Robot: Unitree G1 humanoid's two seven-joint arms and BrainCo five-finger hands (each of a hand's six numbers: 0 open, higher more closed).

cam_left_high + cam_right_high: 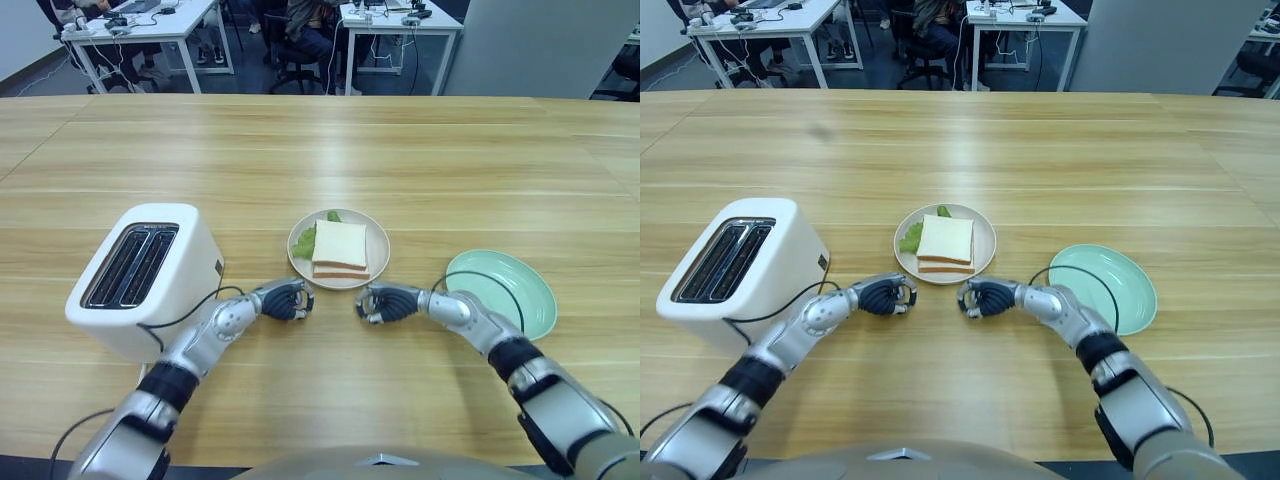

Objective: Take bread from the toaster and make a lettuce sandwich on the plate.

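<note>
Topping the round plate (378, 252), square bread (340, 245) covers ruffled lettuce (305, 242).

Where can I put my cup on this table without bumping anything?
The biggest bare patch is the wide table behind the toaster and the sandwich plate. Bare wood also lies far right, past the green plate. It is crowded just in front of the sandwich plate, where the left hand and right hand sit close together.

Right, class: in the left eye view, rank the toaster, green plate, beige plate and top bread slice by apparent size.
1. toaster
2. green plate and beige plate: too alike to rank
3. top bread slice
</note>
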